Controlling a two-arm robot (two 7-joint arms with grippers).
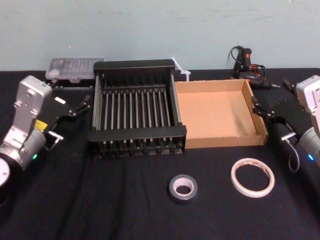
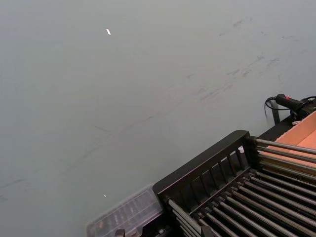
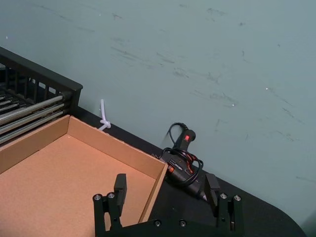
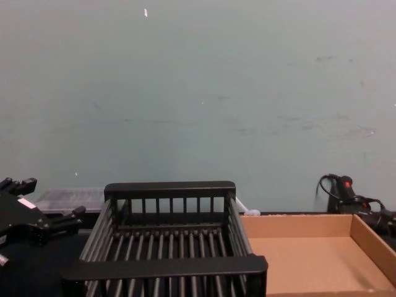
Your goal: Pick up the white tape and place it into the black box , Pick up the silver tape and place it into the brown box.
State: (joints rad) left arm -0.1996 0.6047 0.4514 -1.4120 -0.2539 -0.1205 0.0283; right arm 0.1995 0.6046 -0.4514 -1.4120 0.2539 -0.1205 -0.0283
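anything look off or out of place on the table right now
Nothing stands out. The white tape and silver tape lie flat on the table, the black box and brown box sit side by side, both empty; the left pincer and right pincer are open at the sides.

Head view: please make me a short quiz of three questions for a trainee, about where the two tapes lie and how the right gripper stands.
1. True or false: the silver tape already lies inside the brown box.
2. Which tape lies farther to the robot's right? A: the silver tape. B: the white tape.
3. Fill in: the right gripper, empty near the right wall of the brown box, is ____ (open or shut).

Key:
1. False; the silver tape lies on the table.
2. B.
3. Open.
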